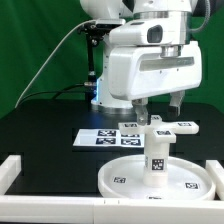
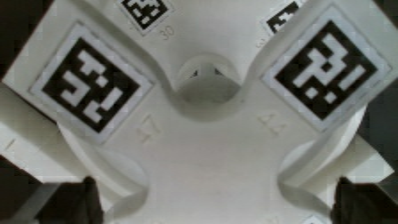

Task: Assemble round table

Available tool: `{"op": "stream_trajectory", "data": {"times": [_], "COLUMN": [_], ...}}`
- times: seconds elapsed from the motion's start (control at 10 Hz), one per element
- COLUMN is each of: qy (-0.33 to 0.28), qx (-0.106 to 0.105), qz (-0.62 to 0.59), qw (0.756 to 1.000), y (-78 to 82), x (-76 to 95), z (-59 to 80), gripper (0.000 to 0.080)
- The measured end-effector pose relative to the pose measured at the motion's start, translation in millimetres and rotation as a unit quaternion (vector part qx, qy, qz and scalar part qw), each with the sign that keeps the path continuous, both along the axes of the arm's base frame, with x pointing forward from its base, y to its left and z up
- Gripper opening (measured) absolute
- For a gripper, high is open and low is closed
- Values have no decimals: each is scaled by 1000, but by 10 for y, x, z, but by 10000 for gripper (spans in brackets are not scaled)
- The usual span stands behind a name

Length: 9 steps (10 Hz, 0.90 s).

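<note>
The large round disc (image 1: 125, 178) lies flat at the front of the black table. The short thick leg (image 1: 157, 157) stands upright on its middle. The cross-shaped base (image 1: 160, 128) sits on top of the leg, its tagged arms spread out. My gripper (image 1: 160, 111) hangs just above the base, with one finger on each side and the jaws wide apart. In the wrist view the base (image 2: 205, 130) fills the picture, showing the notch between two arms and two large tags. The dark fingertips (image 2: 63, 205) show at the corners, with my gripper (image 2: 214, 205) open over the base's middle and not visibly pressing it.
The marker board (image 1: 100, 138) lies flat just behind the disc. A white border rim (image 1: 15, 172) runs along the table's front and side edges. A green backdrop and the arm's base with cables stand behind.
</note>
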<state>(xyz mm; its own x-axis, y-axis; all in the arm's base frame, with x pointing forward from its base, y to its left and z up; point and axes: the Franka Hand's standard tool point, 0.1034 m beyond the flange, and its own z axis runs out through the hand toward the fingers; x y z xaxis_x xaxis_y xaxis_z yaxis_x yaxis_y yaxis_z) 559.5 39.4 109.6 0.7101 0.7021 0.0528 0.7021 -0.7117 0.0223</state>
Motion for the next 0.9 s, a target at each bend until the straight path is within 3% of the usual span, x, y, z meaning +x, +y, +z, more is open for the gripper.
{"op": "stream_trajectory", "data": {"times": [0.5, 0.6, 0.9], "qy": [11, 10, 13], "qx": [0, -1, 4], "qz": [-21, -22, -128], "qw": [1000, 1000, 992], "y": [35, 22, 12], "x": [-44, -42, -44], "z": [-111, -110, -113], "gripper": [629, 501, 442]}}
